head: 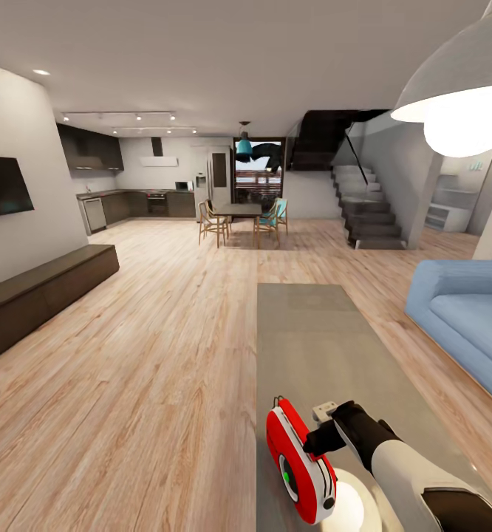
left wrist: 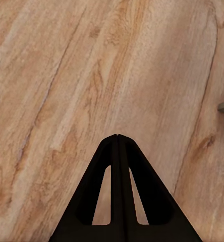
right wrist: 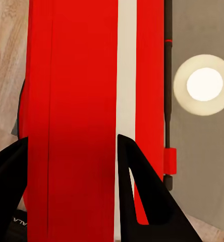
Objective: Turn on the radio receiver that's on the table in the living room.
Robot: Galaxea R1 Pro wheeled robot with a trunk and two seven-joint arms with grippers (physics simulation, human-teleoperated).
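living room floor (head: 150, 355) and table (head: 312, 347): right gripper (head: 321, 437), jaws wide, holds the radio (head: 299, 462) up by its body; left gripper (left wrist: 117, 137) pinched closed, idle.

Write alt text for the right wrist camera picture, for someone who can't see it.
Close-up of the red radio receiver with a white stripe, between the right claw's two spread black fingers. It is held up above the grey table, where a round lamp glare shows; wood floor lies beyond.

Stretching toward a distant kitchen (head: 139, 196): light wood plank floor (head: 150, 347), blue sofa (head: 471, 310), dark staircase (head: 368, 210), pendant lamp (head: 460, 92) glowing overhead.
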